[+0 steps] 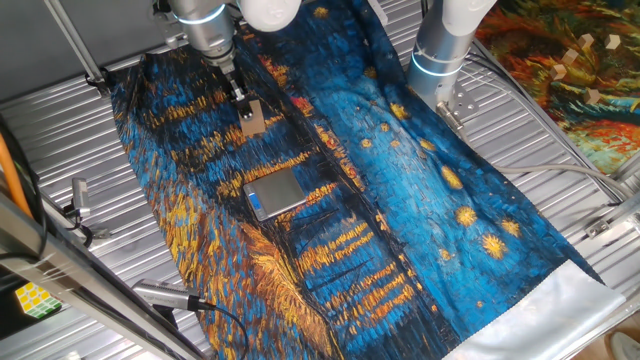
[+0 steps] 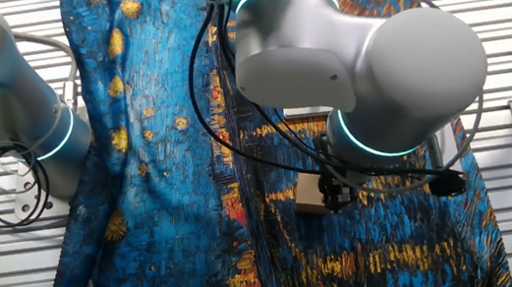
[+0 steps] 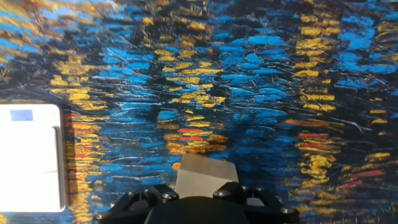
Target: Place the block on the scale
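The gripper (image 1: 247,108) has its fingers clamped on the block (image 1: 253,118), which appears to hang clear of the patterned cloth (image 1: 420,190) covering the tabletop (image 1: 60,130). In the hand view the block (image 3: 205,174) projects forward from between the fingers as a pale tan slab; the fingertips themselves are hidden by the gripper body.

The scale (image 1: 274,193) lies flat on the cloth, well apart from the block, towards the camera and slightly right in the one fixed view. In the hand view the scale (image 3: 28,155) sits at the left edge of frame, partly cut off, with its blue display (image 3: 21,114) at the upper end. Its long axis appears to run roughly parallel with the direction in which the block projects.

Judgement: the coming move is a sideways carry towards the scale, then a descent. No obstacle shows on the cloth between block and scale. The scale platform is only somewhat larger than the block, so centring leaves modest margin at the edges. In the other fixed view the arm hides the scale.
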{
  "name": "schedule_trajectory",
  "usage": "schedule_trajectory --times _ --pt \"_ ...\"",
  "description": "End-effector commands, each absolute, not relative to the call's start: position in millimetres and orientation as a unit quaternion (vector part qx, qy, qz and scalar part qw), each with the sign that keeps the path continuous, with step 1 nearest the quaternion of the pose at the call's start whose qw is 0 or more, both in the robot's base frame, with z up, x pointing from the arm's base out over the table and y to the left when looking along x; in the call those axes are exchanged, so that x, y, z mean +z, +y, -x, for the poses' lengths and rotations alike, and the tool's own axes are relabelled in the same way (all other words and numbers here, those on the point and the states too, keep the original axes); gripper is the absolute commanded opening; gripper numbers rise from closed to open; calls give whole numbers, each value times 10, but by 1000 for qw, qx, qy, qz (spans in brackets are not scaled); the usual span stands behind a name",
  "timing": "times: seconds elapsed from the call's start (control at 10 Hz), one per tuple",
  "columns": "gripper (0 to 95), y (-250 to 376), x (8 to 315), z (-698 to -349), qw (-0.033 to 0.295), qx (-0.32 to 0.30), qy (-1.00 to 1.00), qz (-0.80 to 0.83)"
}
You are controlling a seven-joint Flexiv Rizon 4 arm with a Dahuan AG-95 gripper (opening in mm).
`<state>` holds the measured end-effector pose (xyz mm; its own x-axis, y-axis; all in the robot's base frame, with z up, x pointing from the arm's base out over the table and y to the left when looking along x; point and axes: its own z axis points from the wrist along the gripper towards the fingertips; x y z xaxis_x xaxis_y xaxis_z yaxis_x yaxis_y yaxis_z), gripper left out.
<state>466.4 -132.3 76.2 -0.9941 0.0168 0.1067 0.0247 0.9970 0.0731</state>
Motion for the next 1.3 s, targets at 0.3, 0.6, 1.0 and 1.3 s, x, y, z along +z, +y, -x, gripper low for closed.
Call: schedule_trajectory --times 0.3,0.6,1.0,1.3 --pt "570 -1321 751 -4671 49 -36 -998 6" --pt "760 -1321 745 -4671 45 -36 -998 5" --pt "760 -1320 718 -4669 43 -35 -998 9" --pt "760 -1313 634 -4659 37 -35 -999 11"
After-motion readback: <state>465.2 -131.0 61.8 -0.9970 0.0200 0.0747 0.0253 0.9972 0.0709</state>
